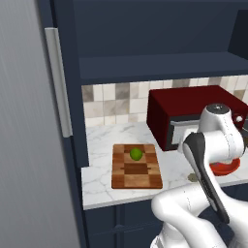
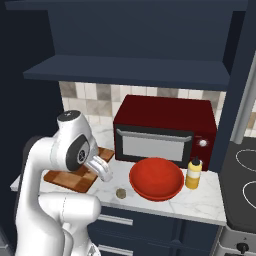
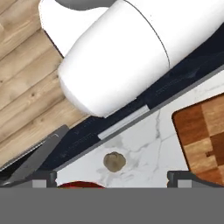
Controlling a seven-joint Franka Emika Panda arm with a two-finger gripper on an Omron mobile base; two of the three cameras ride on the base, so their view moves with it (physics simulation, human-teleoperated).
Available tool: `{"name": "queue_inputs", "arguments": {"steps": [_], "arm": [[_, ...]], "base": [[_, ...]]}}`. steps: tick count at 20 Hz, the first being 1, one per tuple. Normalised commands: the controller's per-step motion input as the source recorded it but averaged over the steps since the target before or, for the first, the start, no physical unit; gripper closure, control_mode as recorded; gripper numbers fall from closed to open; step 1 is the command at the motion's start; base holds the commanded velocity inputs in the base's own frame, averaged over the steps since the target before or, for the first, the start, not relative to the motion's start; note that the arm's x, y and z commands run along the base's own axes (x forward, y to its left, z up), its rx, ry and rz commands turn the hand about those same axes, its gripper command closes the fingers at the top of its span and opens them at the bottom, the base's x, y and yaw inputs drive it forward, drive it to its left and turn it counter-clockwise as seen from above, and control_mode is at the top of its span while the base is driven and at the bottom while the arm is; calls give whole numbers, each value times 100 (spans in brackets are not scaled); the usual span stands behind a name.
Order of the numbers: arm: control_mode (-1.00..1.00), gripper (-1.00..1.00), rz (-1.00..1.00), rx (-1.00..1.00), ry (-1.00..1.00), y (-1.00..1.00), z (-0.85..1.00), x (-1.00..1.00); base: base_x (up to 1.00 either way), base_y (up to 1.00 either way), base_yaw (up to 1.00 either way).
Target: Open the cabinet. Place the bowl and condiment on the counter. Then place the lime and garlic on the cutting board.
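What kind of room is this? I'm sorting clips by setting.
A kitchen, rendered: a dark red microwave on a marble counter, a tiled backsplash, and a stove top at the right.

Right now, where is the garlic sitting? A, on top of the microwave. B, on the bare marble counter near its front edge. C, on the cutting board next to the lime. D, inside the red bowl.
B: the garlic lies on the white counter near the front edge, left of the bowl and off the cutting board, where the lime sits alone.
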Motion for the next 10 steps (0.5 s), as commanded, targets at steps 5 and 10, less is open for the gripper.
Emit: {"name": "queue_inputs", "arguments": {"steps": [5, 10], "arm": [[-100, -100, -22, 0, 8, 0, -2, -24], [-100, -100, -21, 0, 2, -1, -6, -9]], "base": [[0, 0, 0], [0, 0, 0]]}}
